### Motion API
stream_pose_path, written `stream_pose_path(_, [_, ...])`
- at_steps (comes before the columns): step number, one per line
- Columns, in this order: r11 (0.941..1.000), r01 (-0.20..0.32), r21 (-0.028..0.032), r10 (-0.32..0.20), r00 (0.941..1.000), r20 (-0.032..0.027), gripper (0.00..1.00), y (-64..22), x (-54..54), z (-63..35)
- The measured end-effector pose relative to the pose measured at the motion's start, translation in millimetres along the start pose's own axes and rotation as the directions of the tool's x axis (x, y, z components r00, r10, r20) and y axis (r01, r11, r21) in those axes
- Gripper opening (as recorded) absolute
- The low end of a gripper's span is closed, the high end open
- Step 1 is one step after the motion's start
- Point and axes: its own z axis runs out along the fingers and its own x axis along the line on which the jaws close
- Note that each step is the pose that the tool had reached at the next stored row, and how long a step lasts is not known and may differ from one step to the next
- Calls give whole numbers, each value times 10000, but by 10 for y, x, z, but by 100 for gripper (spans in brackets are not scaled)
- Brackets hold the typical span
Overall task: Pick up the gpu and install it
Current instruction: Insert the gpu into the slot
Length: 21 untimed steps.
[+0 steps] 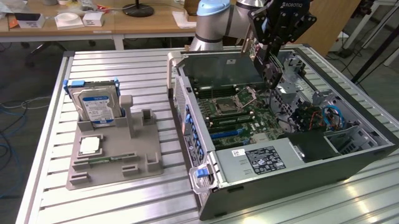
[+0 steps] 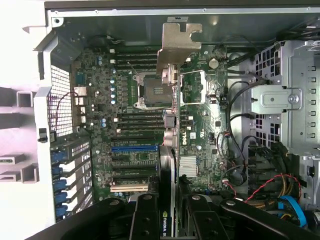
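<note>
**While the gpu Hangs Over the Chassis: Install Step, Alignment Stage**

As the exterior view shows, the nearest items are the power supply [image 1: 259, 161] at 5 o'clock inside the open computer case [image 1: 281, 189] and, at 8 o'clock on the table [image 1: 124, 200], the grey parts holder [image 1: 112, 161], with the hard drive [image 1: 96, 107] standing at its far end. Beyond the power supply lies the motherboard [image 1: 237, 107]. Farther back, at 1 o'clock, the gpu [image 1: 270, 70] hangs edge-down over the board, apparently clear of it.

Jaw state: the gripper [image 2: 172, 215] is clamped onto the card. The wrist view shows its black fingers [image 2: 145, 220] against both faces, with the silver end bracket [image 2: 179, 42] at the card's far end.

Step in hand, by judgement: pick-up is done and the card is not yet seated. Its long edge runs across the blue slot [image 2: 134, 148] rather than along it. Seating therefore calls for about a quarter turn, bringing the bracket toward the wall with the blue latches [image 2: 59, 186]. The card edge must sit squarely over a slot for a straight, untilted descent.
</note>
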Motion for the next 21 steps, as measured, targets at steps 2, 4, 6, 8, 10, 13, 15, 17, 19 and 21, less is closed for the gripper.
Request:
stream_pose_path(2, [10000,6,0,-6,10000,0,26,0,-1,0])
stream_pose_path(4, [10000,41,0,-41,10000,-1,26,0,-3,0])
stream_pose_path(6, [9999,136,-2,-136,9999,-2,26,0,-4,0])
stream_pose_path(8, [9996,284,-5,-284,9996,-5,26,0,-4,0])
stream_pose_path(10, [9991,426,-8,-426,9991,-7,26,1,-5,0])
stream_pose_path(13, [9981,622,-10,-622,9981,-10,26,0,-5,0])
stream_pose_path(15, [9972,744,-13,-744,9972,-12,26,0,-5,0])
stream_pose_path(17, [9964,845,-15,-845,9964,-13,26,0,-5,0])
stream_pose_path(19, [9956,938,-17,-938,9956,-15,26,0,-5,0])
stream_pose_path(21, [9947,1028,-19,-1028,9947,-17,26,0,-5,0])
